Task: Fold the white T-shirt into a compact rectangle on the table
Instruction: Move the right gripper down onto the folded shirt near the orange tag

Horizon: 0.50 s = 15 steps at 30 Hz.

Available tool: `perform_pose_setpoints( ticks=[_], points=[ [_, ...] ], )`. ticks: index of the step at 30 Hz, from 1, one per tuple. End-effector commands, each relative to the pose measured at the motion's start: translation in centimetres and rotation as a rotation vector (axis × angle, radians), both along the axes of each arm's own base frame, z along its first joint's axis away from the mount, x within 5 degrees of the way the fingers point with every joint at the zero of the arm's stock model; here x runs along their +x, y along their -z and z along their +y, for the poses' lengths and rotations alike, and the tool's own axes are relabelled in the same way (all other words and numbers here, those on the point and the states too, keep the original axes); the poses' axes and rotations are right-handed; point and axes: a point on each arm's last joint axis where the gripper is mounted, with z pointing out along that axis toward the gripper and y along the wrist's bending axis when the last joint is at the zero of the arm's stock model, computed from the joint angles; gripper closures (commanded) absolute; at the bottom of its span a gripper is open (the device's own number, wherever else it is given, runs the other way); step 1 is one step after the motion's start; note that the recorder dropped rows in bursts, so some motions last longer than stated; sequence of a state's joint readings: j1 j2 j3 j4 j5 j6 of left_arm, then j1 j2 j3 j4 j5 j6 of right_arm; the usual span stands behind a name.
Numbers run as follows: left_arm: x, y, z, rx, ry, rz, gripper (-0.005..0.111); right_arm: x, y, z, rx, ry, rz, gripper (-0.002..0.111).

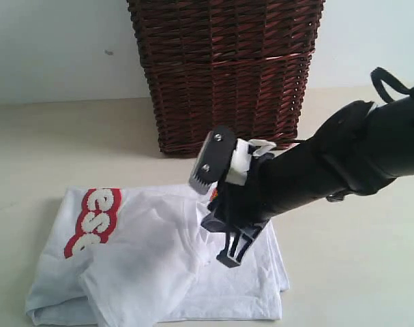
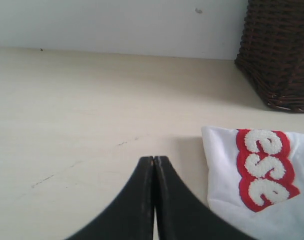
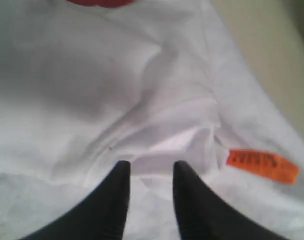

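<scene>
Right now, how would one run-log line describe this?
stage: white T-shirt partly folded | left end effector: shut, over bare table beside shirt | right end effector: open, over shirt near orange tag

The white T-shirt [image 1: 159, 266] carries fuzzy white letters [image 1: 96, 219] with a red outline. In the exterior view they stand at about 10 o'clock from the middle of the cloth. In the left wrist view 3 of them show, turned on their side, and they read "e", "s", "e". An orange seam tag [image 3: 262, 165] lies on the white cloth and has dark print in 1 line, but this is too blurred to read.
</scene>
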<state>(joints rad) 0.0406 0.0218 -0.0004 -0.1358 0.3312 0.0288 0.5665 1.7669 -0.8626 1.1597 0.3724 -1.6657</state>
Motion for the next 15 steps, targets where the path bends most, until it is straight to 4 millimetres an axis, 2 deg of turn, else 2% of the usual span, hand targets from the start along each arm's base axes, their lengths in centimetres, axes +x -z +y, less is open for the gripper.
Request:
perform_pose_setpoints(
  ticks=[1,7,15],
  points=[
    [0.0,0.0,0.0,0.005,0.003,-0.002,0.107,0.9,0.7,-1.8,0.125,0.177,0.251,0.049],
    [0.0,0.0,0.0,0.005,0.003,-0.002,0.107,0.7,2.5,-1.6,0.137,0.143,0.346,0.050],
    [0.0,0.0,0.0,0.005,0.003,-0.002,0.107,1.6,4.2,-0.9,0.246,0.206,0.356,0.050]
  ],
)
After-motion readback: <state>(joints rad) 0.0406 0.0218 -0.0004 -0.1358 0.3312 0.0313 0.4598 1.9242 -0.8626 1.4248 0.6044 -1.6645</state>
